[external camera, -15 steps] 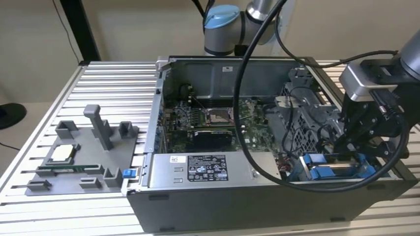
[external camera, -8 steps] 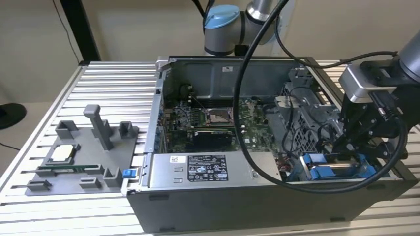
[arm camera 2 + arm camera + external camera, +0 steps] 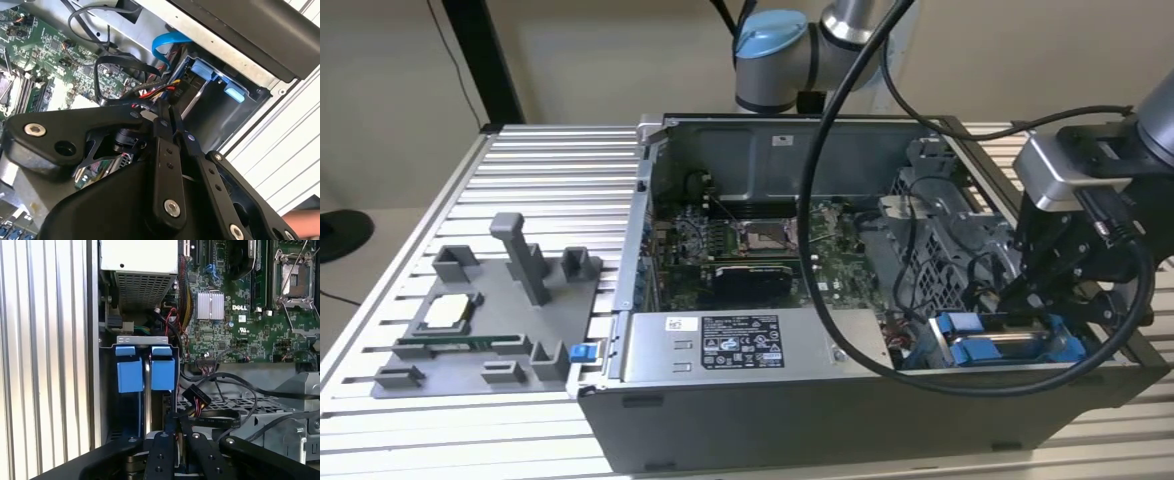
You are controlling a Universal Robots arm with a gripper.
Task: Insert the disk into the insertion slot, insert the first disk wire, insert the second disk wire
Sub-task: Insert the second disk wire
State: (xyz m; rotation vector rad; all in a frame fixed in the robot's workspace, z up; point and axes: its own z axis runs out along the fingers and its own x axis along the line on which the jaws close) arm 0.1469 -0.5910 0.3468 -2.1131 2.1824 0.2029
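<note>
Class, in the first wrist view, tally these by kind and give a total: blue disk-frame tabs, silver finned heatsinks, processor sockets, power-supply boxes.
blue disk-frame tabs: 2
silver finned heatsink: 1
processor socket: 1
power-supply box: 1
Total: 5

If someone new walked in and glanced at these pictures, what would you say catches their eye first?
Probably the open computer case on the ribbed metal table, with its green motherboard exposed. Next, the bright blue frame of the disk, sitting in the insertion slot at the case's corner on the exterior view's right. The black gripper hangs just above it, among the black cables.
</note>
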